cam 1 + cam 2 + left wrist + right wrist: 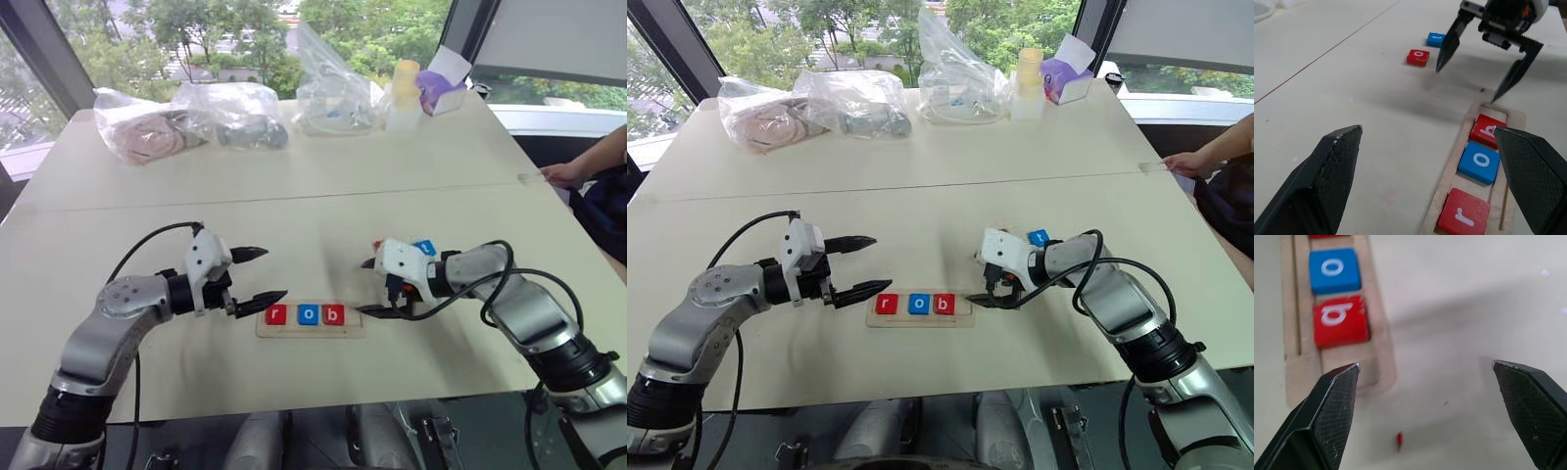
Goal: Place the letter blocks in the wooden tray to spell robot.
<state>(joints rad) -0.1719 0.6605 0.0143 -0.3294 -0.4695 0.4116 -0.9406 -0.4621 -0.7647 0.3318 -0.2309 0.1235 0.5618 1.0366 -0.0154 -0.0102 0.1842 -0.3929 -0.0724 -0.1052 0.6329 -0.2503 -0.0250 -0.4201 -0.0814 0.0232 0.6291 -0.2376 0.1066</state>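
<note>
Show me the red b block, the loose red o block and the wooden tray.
red b block [1341,321], right wrist view, middle of its face.
loose red o block [1418,57], left wrist view, top face.
wooden tray [1455,161], left wrist view, long side rim.

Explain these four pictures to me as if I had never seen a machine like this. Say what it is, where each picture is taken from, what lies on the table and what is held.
This is a two-armed humanoid robot at a pale table. Two pictures look down from cameras in its head; the other two come from cameras on each wrist, looking out between that arm's two black fingers. The left gripper and right gripper both stand open and hold nothing. Between them lies a wooden tray holding three letter blocks: a red r, blue o and red b. A red o and blue t wait loose on the table. Plastic bags sit at the far edge, and a person's hand rests on the right.
</note>
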